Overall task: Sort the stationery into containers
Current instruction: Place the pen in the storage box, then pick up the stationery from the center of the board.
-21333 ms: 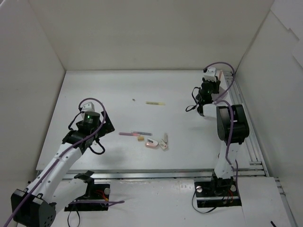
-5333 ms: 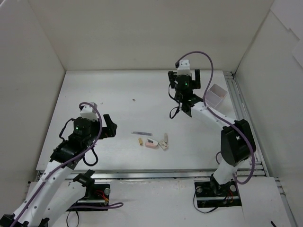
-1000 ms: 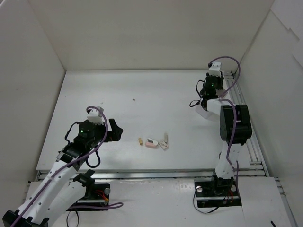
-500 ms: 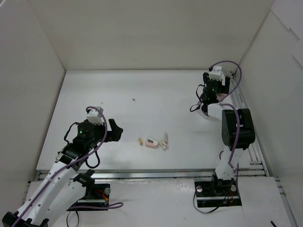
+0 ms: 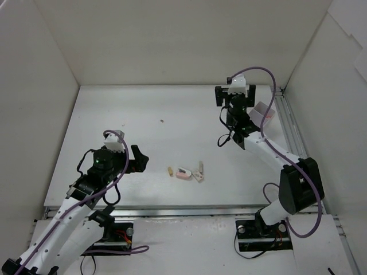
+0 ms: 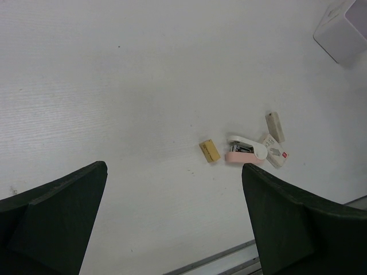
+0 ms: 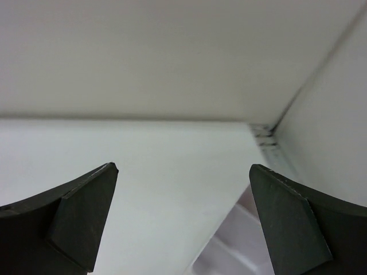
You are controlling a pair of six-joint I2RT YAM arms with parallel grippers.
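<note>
left gripper [image 6: 174, 167] and right gripper [image 7: 183, 166] are hanging spread wide, empty | tip: left should be going straight down over tan block [image 6: 210, 150], pinching its sides

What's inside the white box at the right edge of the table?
Of the box, much of the open top shows, with a divider and something pinkish-red inside. The right arm covers part of it; the left wrist view shows just outer walls.

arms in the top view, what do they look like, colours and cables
The left arm and right arm have white links, black joints and a looping purple cable. Each wrist carries a white cap; the left shows a green light. The fingers are dark wedges.
</note>
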